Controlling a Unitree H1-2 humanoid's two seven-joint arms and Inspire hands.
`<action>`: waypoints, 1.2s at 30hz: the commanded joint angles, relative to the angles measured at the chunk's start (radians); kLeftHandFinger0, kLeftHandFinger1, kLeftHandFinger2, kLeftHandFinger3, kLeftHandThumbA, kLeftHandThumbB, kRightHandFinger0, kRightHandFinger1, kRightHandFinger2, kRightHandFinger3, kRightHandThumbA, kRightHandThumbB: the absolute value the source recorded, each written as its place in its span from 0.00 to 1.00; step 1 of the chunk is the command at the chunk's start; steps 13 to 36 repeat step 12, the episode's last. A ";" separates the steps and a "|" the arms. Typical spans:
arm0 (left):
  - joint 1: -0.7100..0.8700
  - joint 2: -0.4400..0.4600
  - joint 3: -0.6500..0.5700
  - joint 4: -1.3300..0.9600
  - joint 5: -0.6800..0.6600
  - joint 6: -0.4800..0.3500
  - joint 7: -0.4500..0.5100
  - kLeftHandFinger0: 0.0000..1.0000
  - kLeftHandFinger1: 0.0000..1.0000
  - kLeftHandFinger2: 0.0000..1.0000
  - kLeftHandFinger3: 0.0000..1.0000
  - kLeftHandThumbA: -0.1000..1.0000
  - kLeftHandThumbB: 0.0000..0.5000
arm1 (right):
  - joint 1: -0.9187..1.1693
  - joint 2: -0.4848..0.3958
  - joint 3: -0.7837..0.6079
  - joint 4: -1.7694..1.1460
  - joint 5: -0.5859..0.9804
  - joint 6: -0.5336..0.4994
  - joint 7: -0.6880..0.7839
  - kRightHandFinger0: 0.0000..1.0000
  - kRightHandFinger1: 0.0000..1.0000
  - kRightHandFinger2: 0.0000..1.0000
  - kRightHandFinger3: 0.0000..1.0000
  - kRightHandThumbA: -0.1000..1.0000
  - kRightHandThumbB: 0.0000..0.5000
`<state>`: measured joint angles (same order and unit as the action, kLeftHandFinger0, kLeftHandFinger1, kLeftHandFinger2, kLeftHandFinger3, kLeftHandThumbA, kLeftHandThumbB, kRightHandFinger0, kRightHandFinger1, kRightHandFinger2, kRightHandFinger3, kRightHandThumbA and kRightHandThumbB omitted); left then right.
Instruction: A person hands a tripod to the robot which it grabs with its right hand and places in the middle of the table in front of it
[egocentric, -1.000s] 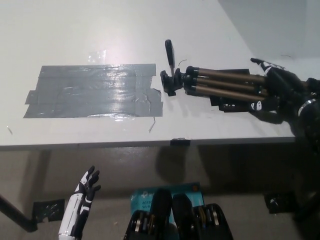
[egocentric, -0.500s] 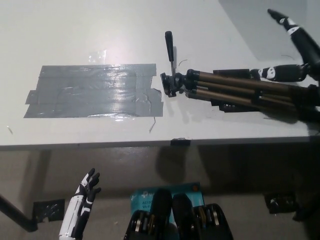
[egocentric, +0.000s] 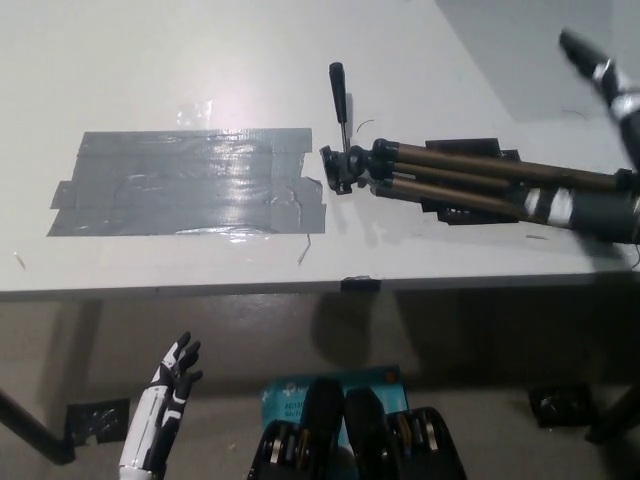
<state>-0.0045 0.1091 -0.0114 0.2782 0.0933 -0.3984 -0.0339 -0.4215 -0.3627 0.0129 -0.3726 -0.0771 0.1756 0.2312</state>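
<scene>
Tripod (egocentric: 450, 175) flat on table (egocentric: 200, 60) beside tape patch (egocentric: 185, 182); right hand (egocentric: 610, 212) splayed open above legs, placing looks done; left hand (egocentric: 172, 385) open, idle below

Tripod (egocentric: 440, 175) lies on the table (egocentric: 200, 50), its head just right of the tape patch (egocentric: 185, 182), legs reaching under the right hand (egocentric: 600, 212). The left hand (egocentric: 172, 385) is before the table's near edge.
</scene>
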 joint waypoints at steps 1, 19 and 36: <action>-0.029 0.021 -0.012 -0.037 0.008 -0.036 -0.013 0.96 1.00 1.00 1.00 0.96 0.58 | 0.269 0.163 0.027 -0.429 0.187 -0.110 -0.089 1.00 1.00 1.00 1.00 1.00 0.97; -0.011 0.019 -0.015 -0.029 0.009 -0.061 -0.009 0.95 1.00 1.00 1.00 0.98 0.59 | 0.432 0.364 -0.005 0.191 0.147 -0.330 -0.096 1.00 1.00 1.00 1.00 1.00 0.42; -0.011 0.019 -0.015 -0.029 0.009 -0.061 -0.009 0.95 1.00 1.00 1.00 0.98 0.59 | 0.432 0.364 -0.005 0.191 0.147 -0.330 -0.096 1.00 1.00 1.00 1.00 1.00 0.42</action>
